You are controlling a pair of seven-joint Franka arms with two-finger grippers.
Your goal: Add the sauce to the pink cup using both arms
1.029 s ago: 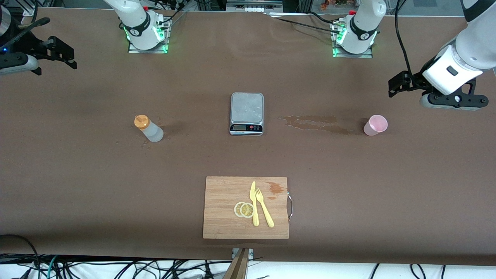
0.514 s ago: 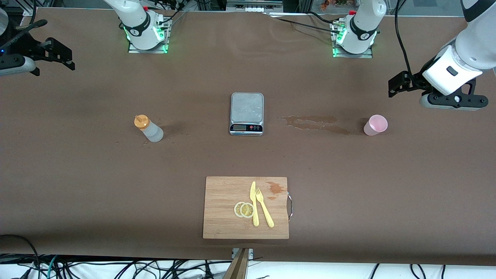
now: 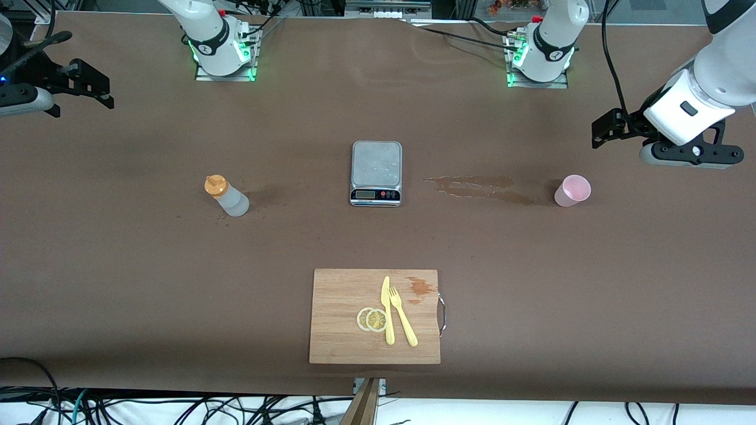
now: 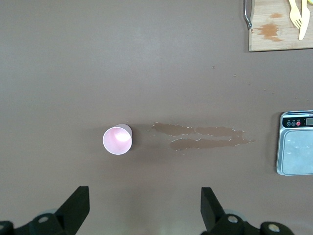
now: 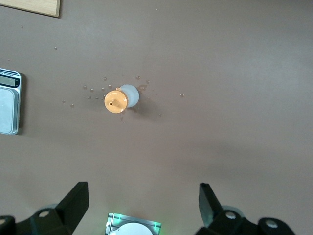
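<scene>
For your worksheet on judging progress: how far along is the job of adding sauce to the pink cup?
Done: nothing yet. The sauce bottle stands untouched on the table, and the pink cup stands upright beside a spill streak. In hand: nothing; the left gripper hangs open over the cup, the right gripper open over the bottle. Left: grasping both, bringing them together, squeezing.

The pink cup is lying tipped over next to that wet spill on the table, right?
Not quite. The pink cup stands upright beside the wet spill, not tipped over. The left wrist view looks straight down into its open mouth.
</scene>
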